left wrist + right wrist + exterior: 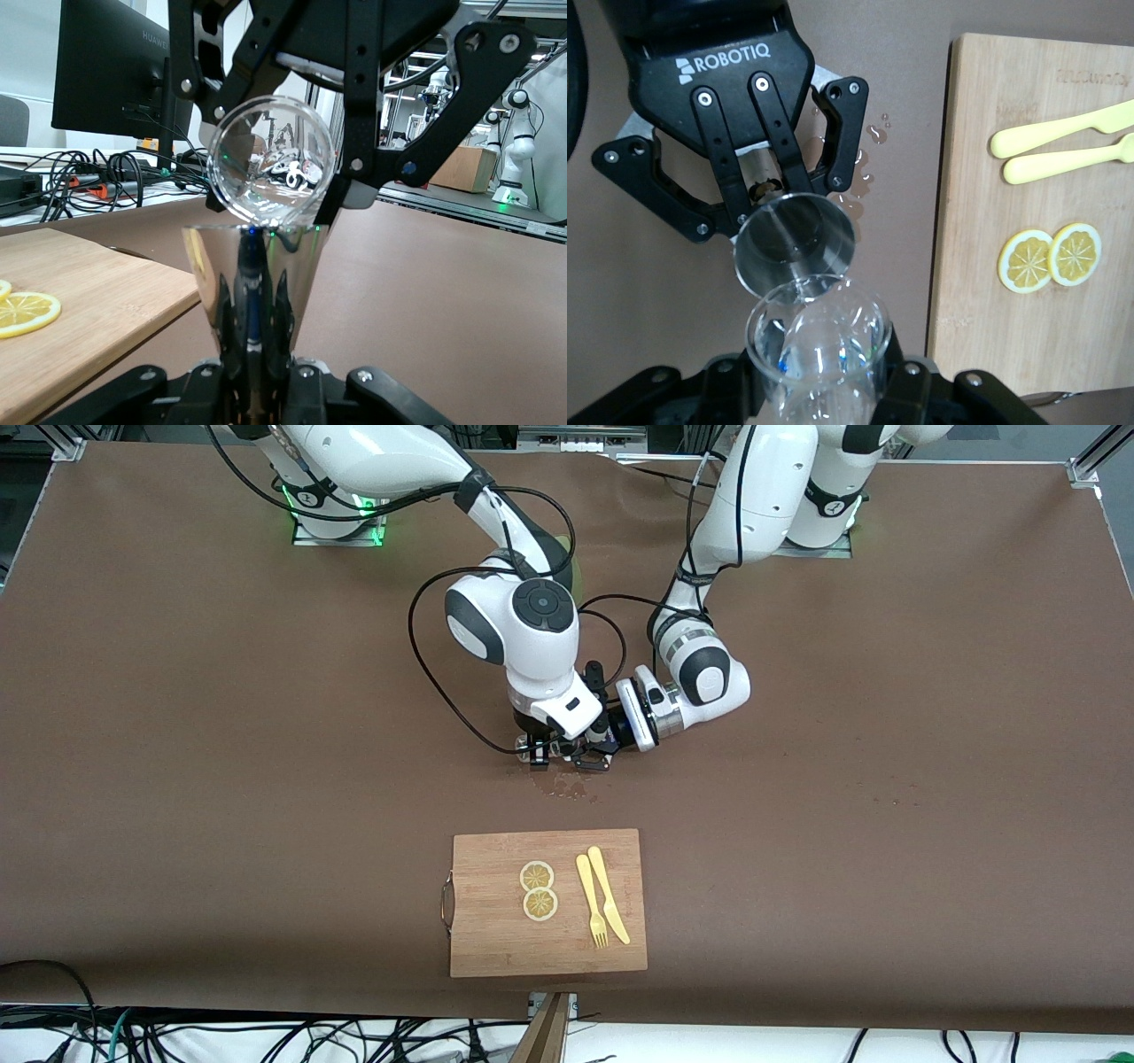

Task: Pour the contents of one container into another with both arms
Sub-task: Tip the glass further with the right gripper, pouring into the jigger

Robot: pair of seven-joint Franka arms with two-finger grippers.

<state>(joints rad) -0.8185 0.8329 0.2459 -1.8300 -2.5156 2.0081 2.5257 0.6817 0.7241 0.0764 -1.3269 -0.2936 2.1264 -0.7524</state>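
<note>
My left gripper [254, 363] is shut on the waist of the shiny steel jigger [252, 274], which stands upright with its mouth up. My right gripper [819, 394] is shut on the clear glass cup [819, 350]. The cup [270, 159] is tipped, and its rim rests just above the jigger's mouth [795, 241]. In the front view both hands meet low over the table's middle, the right gripper [540, 755] beside the left gripper [592, 760]. Cup and jigger are mostly hidden there.
Spilled drops [571, 784] wet the brown table under the hands. Nearer the front camera lies a wooden cutting board [496, 943] with two lemon slices [538, 890] and a yellow knife and fork [602, 903]. A green bottle [570, 565] peeks out at the right forearm.
</note>
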